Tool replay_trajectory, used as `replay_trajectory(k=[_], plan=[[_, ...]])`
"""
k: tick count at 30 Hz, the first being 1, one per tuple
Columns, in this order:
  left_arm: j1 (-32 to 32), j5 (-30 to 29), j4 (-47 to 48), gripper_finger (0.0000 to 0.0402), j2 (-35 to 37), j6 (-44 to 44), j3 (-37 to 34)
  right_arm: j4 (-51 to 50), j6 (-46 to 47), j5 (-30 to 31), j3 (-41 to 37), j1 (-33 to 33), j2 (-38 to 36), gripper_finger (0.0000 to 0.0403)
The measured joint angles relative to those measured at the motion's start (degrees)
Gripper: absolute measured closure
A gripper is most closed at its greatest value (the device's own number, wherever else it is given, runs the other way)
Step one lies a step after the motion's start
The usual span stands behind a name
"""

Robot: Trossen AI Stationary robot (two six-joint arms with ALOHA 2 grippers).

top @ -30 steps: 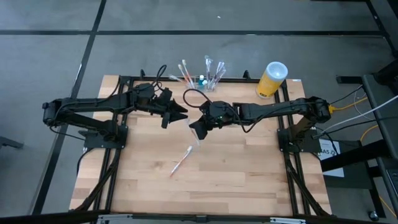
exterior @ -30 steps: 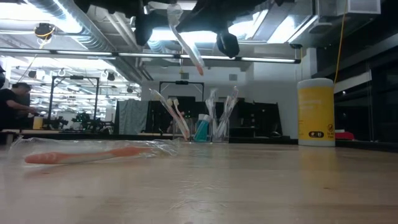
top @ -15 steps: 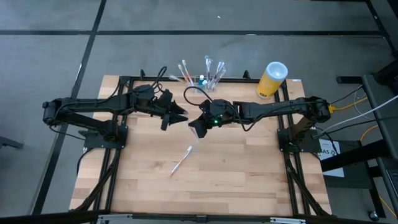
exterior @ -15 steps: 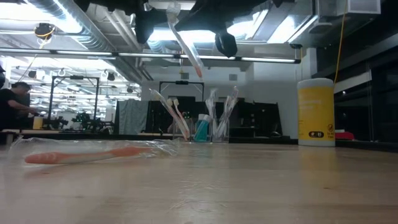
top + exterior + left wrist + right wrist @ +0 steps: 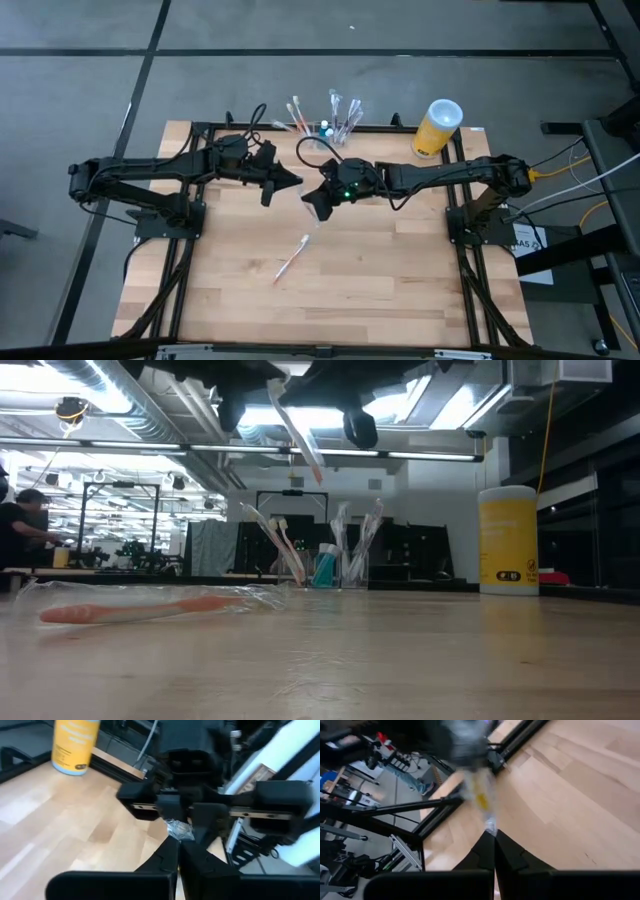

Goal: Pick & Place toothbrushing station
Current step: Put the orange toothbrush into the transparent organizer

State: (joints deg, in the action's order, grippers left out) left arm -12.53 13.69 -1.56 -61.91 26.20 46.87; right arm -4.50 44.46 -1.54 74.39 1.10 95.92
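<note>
The toothbrushing station stands at the table's far edge, holding upright wrapped brushes, well apart from both grippers. The right gripper is above mid-table, fingers pinched on a wrapped toothbrush that hangs from it. The left gripper is just beside it, fingers closed together. Another wrapped toothbrush lies on the table.

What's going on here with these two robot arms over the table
Both arms meet above the middle of the table. The right gripper and left gripper are both shut on a wrapped toothbrush held up in the air. Another wrapped toothbrush lies on the wood. The toothbrushing station, already holding several brushes, stands at the far edge beside a yellow cylinder.
</note>
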Motion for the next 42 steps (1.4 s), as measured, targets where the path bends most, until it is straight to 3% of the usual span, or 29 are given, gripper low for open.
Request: replay_trajectory(k=[7, 14, 20, 25, 32, 42], plan=[[-2.6, -5.2, 0.7, 0.0399, 0.1, -0.6, 0.0, 2.9, -1.9, 1.9, 0.0, -0.3, -0.7, 0.0360], [-8.2, -5.2, 0.4, 0.0400, 0.2, -2.6, 0.0, 0.2, -2.9, 6.1, 0.0, -1.3, -3.5, 0.0292], [-13.6, -4.7, -3.1, 0.0400, 0.2, -3.9, 0.0, -2.7, -4.7, 11.7, 0.0, -3.1, -6.9, 0.0257], [-19.6, -4.4, -6.4, 0.0400, -0.7, -5.4, 0.0, -4.1, -6.4, 14.6, 0.0, -4.5, -9.1, 0.0250], [-27.1, 0.4, -10.5, 0.0400, -4.0, -5.1, 0.0, -4.6, -7.7, 15.5, 0.0, -5.2, -9.6, 0.0254], [-28.6, 2.5, -20.4, 0.0400, -10.0, -1.7, 0.4, -6.8, -7.6, 15.7, 0.0, -5.2, -9.6, 0.0255]])
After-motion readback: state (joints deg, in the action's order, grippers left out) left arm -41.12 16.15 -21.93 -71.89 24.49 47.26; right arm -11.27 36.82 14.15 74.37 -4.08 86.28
